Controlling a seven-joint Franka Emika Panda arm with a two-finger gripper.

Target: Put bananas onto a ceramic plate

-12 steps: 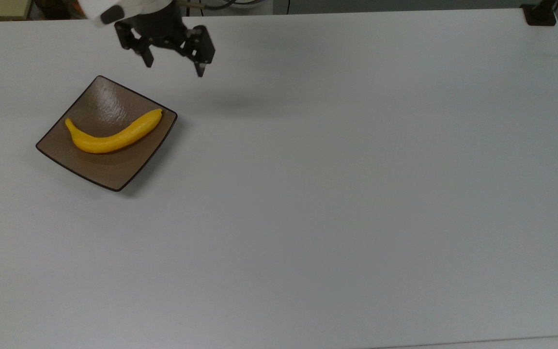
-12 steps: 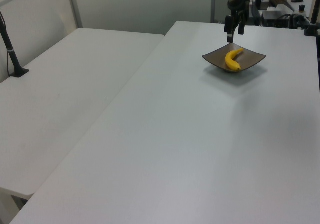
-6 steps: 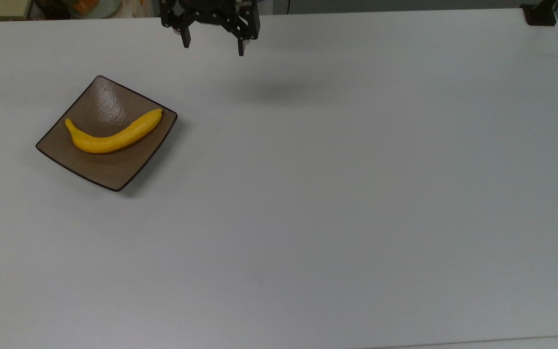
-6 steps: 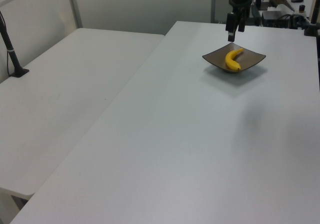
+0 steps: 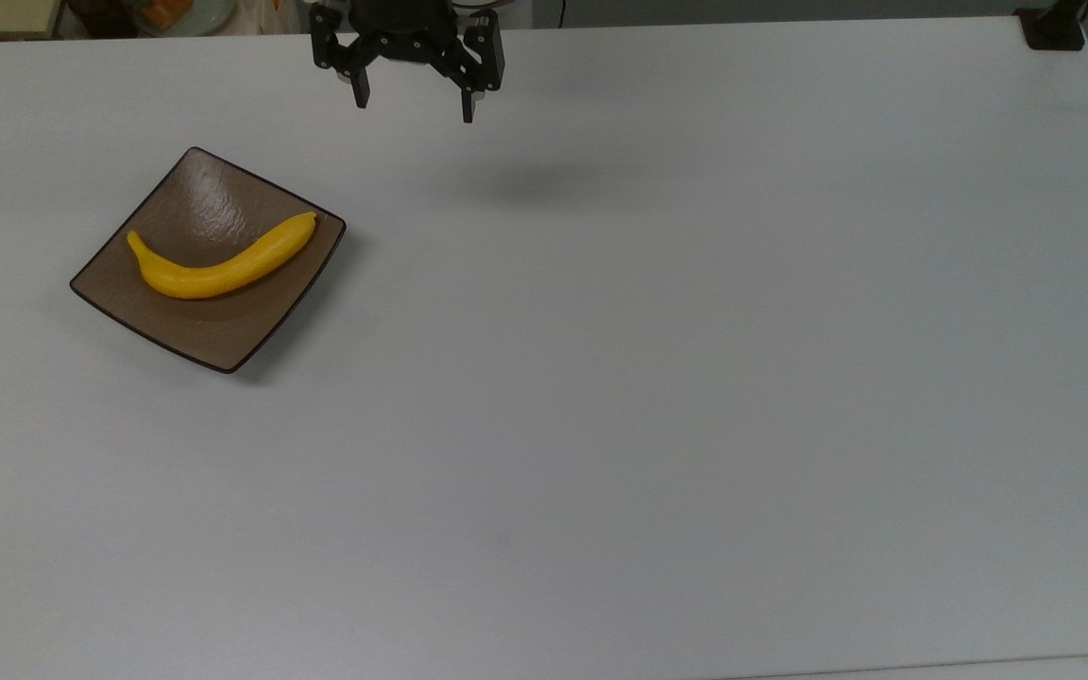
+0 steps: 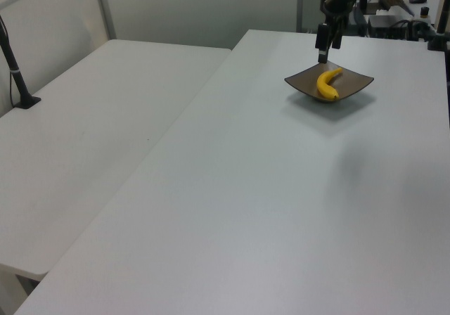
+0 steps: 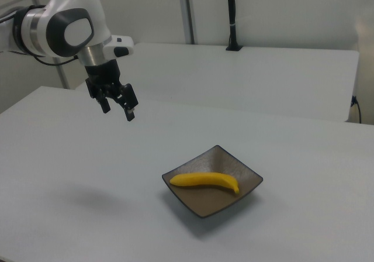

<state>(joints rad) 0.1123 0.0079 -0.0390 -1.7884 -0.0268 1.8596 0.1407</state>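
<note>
Lying across the dished centre of the ceramic plate (image 5: pixel 209 326), the bananas (image 5: pixel 220 268) amount to one yellow curved fruit, stem end toward the top view's left, blunt end near the plate's right corner. Neither fruit nor plate has shifted over the last second; both sit in the same spot on the white desk (image 5: pixel 657 378) as in the earlier pictures.

What has changed is the arm. A second ago the tool (image 5: pixel 412 102) hung just above the plate's far corner in the top view; half a second ago it had swung to the top view's right along the desk's far edge, and now it sits almost where it was then, only a touch lower in the picture. Its fingers (image 5: pixel 361 94) stand spread apart and carry nothing. In the right view the tool (image 7: pixel 117 109) hovers high above the desk, well apart from the plate (image 7: pixel 245 177) and the fruit (image 7: pixel 204 181), with its faint shadow on the bare desk surface below. The left view puts the tool (image 6: pixel 325 52) beyond the plate (image 6: pixel 357 84).

Judging from this, the placing looks done: fruit released and resting on the plate, arm backing away. The slowing of the retreat suggests it is settling into a rest pose.
</note>
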